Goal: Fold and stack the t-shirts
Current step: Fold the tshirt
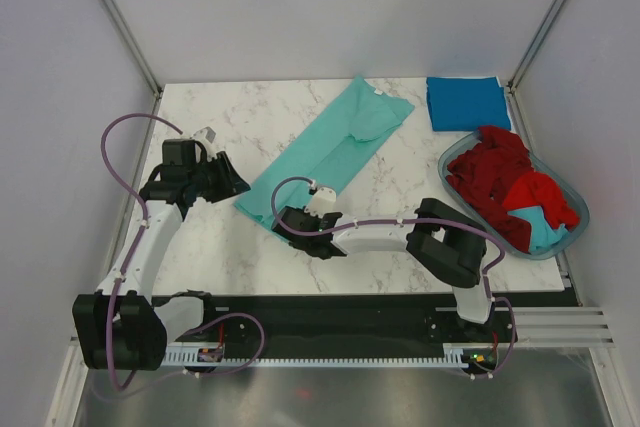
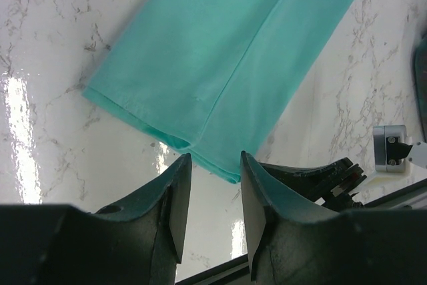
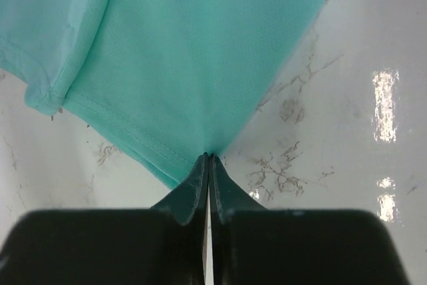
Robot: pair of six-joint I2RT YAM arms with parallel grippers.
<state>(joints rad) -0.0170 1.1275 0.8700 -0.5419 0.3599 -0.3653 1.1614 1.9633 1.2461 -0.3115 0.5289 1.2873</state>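
you find the teal t-shirt (image 1: 330, 152) folded into a long narrow strip, lying flat and diagonally on the marble desk (image 1: 220, 127); its near hem points toward the arms and its far end reaches toward the back edge. the right tool (image 3: 209, 159) is clenched, its fingers pressed together on the near hem corner of the teal t-shirt (image 3: 200, 51). the left tool (image 2: 215, 165) is released, jaws apart and gripping nothing; it sits just beside the near left corner of the teal t-shirt (image 2: 220, 51), the hem lying just beyond its fingertips. a blue t-shirt (image 1: 467, 103) lies folded at the far right corner of the desk; the red t-shirts (image 1: 500, 172) sit crumpled in the basket (image 1: 553, 247) at the right edge, with a scrap of teal cloth among them.
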